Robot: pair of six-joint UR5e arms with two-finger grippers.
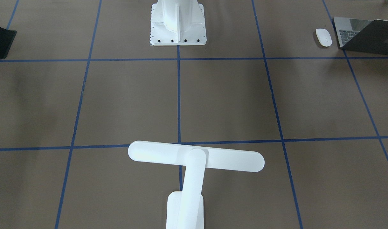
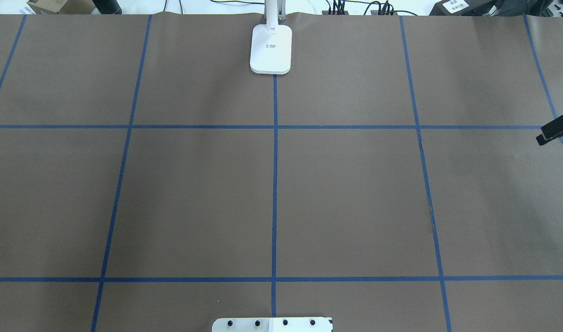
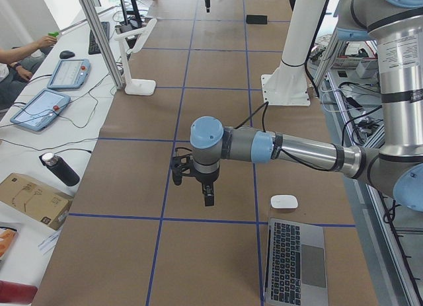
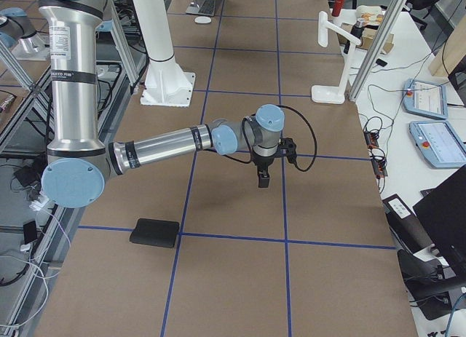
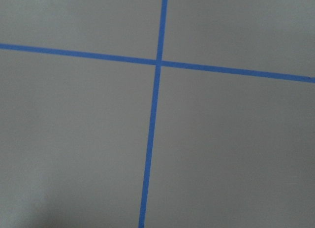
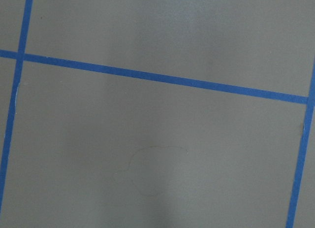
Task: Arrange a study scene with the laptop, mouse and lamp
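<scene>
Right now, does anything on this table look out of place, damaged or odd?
Nothing is spilled or tipped. The laptop and mouse sit at the left end of the table, far from the lamp at its far edge, so the scene is scattered. One blue tape line looks nicked.

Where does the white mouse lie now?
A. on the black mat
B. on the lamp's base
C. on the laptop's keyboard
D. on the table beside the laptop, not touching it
D: the mouse rests on the table next to the open laptop, with a gap between them.
</scene>
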